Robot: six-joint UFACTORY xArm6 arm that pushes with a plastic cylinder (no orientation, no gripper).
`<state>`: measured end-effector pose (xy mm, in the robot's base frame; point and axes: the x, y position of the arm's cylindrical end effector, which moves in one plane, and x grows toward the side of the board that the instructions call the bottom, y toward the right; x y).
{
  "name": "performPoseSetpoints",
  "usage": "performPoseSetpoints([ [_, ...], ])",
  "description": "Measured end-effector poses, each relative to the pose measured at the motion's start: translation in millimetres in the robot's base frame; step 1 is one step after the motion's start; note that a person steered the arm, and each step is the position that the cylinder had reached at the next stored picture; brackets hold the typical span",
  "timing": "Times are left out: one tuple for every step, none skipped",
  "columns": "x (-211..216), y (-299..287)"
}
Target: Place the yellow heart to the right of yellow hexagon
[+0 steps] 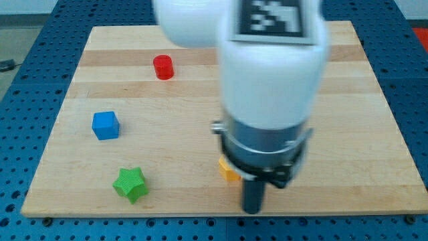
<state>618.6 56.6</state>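
Yellow block (228, 171) mostly hidden behind arm, shape unclear; my tip (252, 210) just right; no hand visible.

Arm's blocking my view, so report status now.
My tip at view's bottom, just right of a yellow block, shape hidden by arm. Second yellow block not visible. Nothing else near.

We've got a light wooden board (361, 100) sitting on a blue pegboard bench (20, 100). On the board there's a red cylinder (163, 67) near the view's top left, a blue cube (105, 125) further down the left side, and a green star (130, 184) near the bottom left. A yellow-orange block (227, 171) peeks out at bottom center, mostly hidden, so we can't tell its shape.
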Motion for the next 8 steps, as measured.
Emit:
performPoseSetpoints([
  [-0.1,39.0],
  [-5.3,33.0],
  [-5.3,3.4],
  [-5.5,-4.0],
  [-12.9,-6.8],
  [-26.8,-6.8],
  [-26.8,-6.8],
  [-10.9,-5.6],
])
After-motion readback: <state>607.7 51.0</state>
